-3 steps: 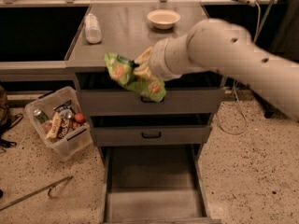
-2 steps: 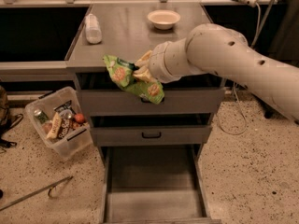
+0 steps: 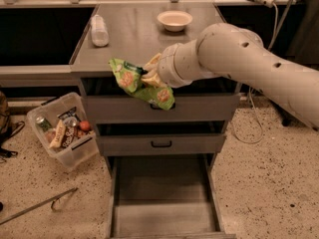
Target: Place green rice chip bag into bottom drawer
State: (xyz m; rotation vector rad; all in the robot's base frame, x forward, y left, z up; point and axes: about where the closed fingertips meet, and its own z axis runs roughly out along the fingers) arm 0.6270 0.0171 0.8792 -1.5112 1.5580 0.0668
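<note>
At the front edge of the grey bench (image 3: 134,39), the gripper (image 3: 149,73) hangs just above the top drawer (image 3: 199,108), with the thick white arm (image 3: 239,54) reaching in from the right. Its tan fingers (image 3: 152,63) are pinched narrow on the green rice chip bag (image 3: 128,77), gripping it near its middle. The bag is crumpled and droops to the lower right, so its lower end overlaps the top drawer's front (whether it touches the metal cannot be told).

Well below, the bottom drawer (image 3: 162,193) is pulled out toward the camera, its flat grey floor showing between low side walls. The middle drawer (image 3: 162,144), with a black handle, sits between it and the top drawer.

Farther back on the bench stands a pale bowl (image 3: 174,20), and a clear bottle (image 3: 99,30) lies on its side near the left edge. On the speckled floor to the left of the drawers sits a clear plastic bin (image 3: 75,156) holding snack packets and a can.
</note>
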